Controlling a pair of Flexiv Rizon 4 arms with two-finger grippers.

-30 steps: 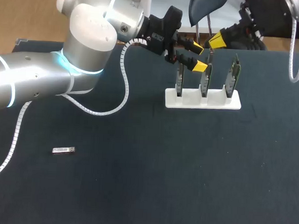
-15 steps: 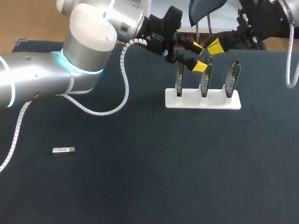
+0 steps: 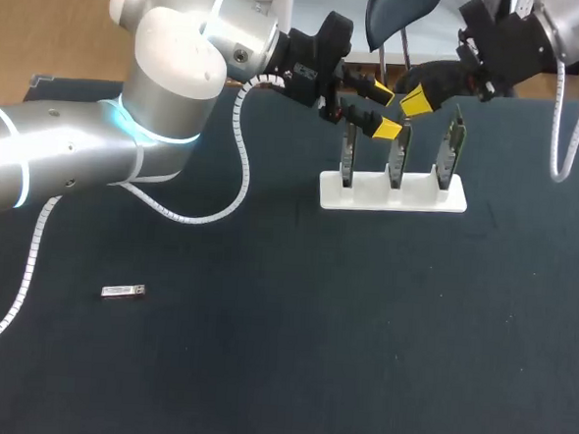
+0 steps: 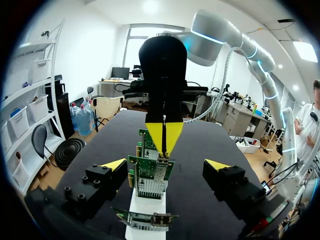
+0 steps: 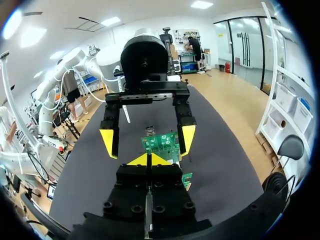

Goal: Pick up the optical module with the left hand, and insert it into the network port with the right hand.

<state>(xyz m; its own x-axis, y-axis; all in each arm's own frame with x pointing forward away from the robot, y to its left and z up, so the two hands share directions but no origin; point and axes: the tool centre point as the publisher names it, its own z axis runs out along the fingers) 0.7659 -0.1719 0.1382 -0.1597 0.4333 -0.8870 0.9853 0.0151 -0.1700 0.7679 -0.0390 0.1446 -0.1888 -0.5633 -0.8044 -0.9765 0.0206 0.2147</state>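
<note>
My left jaws stand wide open, one yellow fingertip (image 3: 381,89) above the other, and they hold nothing. They hang near the desk's far edge, just beside the tops of the circuit boards. In the left wrist view the two fingertips (image 4: 114,164) flank the middle green board (image 4: 150,176) with a gap on each side, touching nothing. Metal network ports (image 4: 149,188) show in a row on that board's lower part.

My right jaws are closed, their yellow fingertips (image 4: 163,138) pressed together into a point. They sit just above the top edge of a board, facing my left jaws across the row. I cannot tell whether they touch the board. The right wrist view shows my own closed fingertips (image 5: 148,160) low in front, with the open left fingers beyond them and a green board (image 5: 162,145) between those fingers.

The three boards stand upright in slots of a white holder (image 3: 392,195), which rests on the dark desk (image 3: 359,359) toward its far edge, right of the middle.

My left arm (image 3: 77,155) comes in from the left edge and reaches across to the holder. My right arm (image 3: 567,22) comes in from the far right corner.

The optical module (image 3: 124,291), a small silver bar, lies flat on the desk's left part, nearer the front edge, well apart from the holder and from both jaws.
</note>
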